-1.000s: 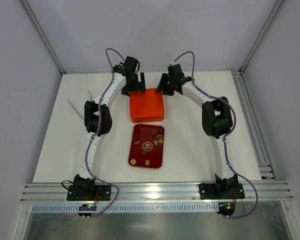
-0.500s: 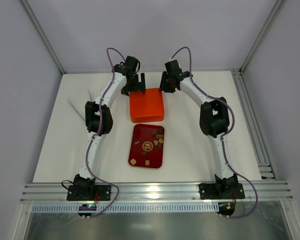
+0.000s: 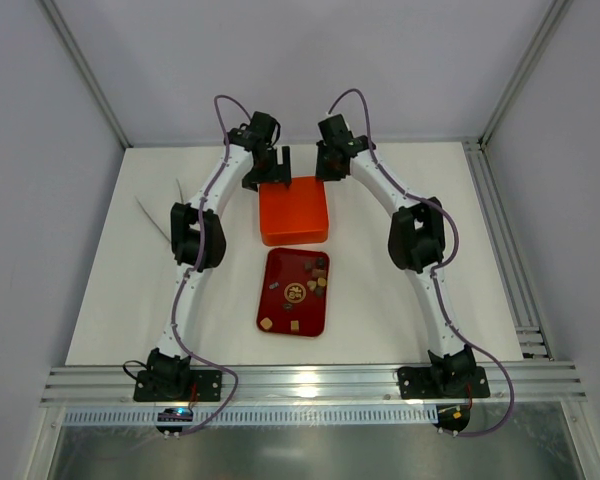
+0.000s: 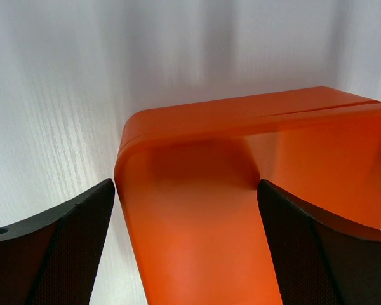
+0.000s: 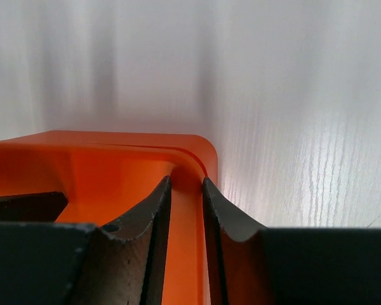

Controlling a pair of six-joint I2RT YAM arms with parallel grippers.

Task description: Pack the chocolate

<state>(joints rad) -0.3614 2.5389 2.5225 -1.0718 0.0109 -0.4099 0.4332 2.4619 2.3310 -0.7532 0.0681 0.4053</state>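
Light, fragile bite-size brown chocolate pieces, likely best pinched by their sides, lie on a dark red rectangular tray well apart from both: left jaws spread wide, right jaws clenched on the rim of the orange square box.

The chocolate, small dark brown, tan and cream pieces, lies scattered loose in the dark red tray, most toward its far right corner, a few nearer.
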